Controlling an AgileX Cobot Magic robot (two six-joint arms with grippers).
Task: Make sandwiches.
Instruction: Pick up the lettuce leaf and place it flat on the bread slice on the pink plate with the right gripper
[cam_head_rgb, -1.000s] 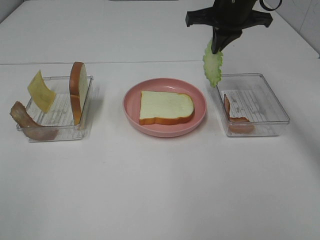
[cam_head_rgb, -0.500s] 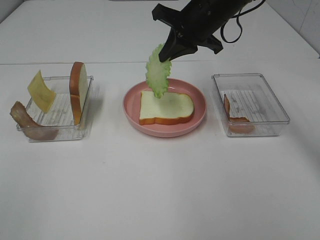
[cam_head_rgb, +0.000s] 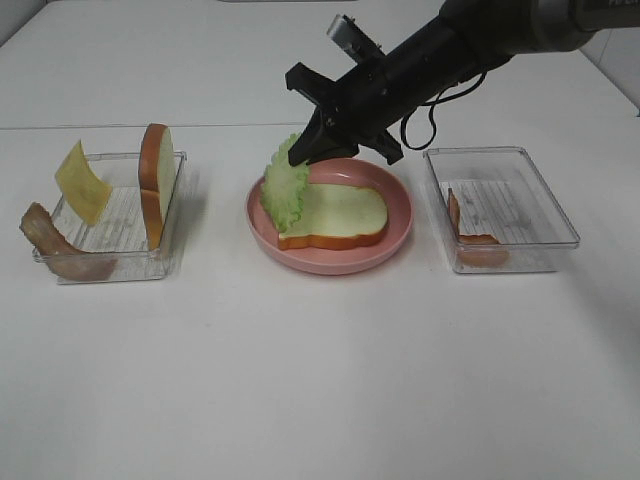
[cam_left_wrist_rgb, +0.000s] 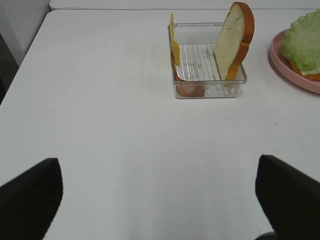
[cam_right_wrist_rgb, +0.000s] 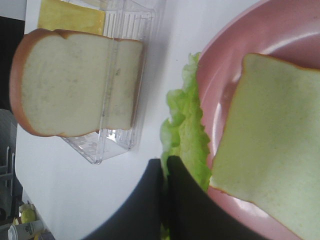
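Now the right claw (cam_head_rgb: 306, 150), clamped on the lettuce leaf (cam_head_rgb: 283, 190), has lowered it to the plate (cam_head_rgb: 330, 263).

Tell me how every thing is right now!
lettuce leaf: gripped, hanging at plate's left side
right gripper: shut on lettuce leaf
left gripper: open, empty
flat bread slice: lying on pink plate
upright bread slice: on edge in left tray
cheese square: leaning upright
bacon strip: draped over left tray's corner
other bacon strip: in right tray
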